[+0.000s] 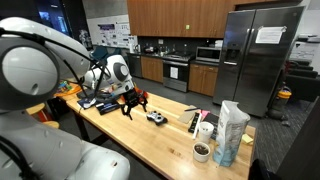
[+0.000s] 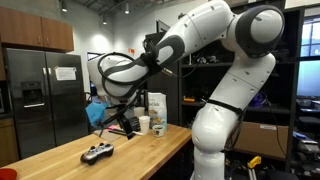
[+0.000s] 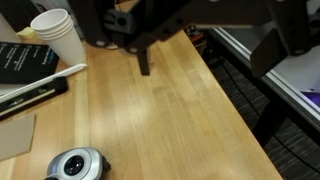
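One gripper (image 1: 131, 110), fingers spread empty, one controller (image 1: 156, 117) nearby, one cup stack (image 3: 60, 35)

Even overhead indoor light, soft shadows — end effector (image 3: 140, 45) dark and blurred in the wrist view.

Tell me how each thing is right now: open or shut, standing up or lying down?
gripper, open, holding nothing, above the table
game controller, lying flat on the table
paper cup, standing upright
bag, standing upright
fridge, doors shut
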Action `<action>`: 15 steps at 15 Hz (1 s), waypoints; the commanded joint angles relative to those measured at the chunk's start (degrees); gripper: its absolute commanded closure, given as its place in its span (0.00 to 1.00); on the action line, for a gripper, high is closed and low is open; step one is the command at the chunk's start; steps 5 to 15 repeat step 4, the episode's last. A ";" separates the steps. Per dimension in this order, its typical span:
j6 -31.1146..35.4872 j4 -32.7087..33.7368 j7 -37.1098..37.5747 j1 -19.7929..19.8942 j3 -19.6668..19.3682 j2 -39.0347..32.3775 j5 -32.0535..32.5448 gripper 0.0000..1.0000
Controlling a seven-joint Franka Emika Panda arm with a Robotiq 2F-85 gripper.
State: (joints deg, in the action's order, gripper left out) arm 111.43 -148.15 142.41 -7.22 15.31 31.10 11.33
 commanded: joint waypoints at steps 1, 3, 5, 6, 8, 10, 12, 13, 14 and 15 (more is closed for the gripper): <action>1.17 -4.32 3.87 0.81 1.72 6.18 -0.57 0.00; 0.12 -2.60 2.06 0.72 1.79 3.96 -0.54 0.00; 0.15 -3.08 2.47 0.72 1.98 4.59 -0.54 0.00; 0.15 -3.08 2.47 0.72 1.98 4.59 -0.54 0.00; 0.15 -3.08 2.47 0.72 1.98 4.59 -0.54 0.00; 0.15 -3.08 2.47 0.72 1.98 4.59 -0.54 0.00; 0.15 -3.08 2.47 0.72 1.98 4.59 -0.54 0.00; 0.15 -3.08 2.47 0.72 1.98 4.59 -0.54 0.00; 0.15 -3.08 2.47 0.72 1.98 4.59 -0.54 0.00; 0.15 -3.08 2.47 0.72 1.98 4.59 -0.54 0.00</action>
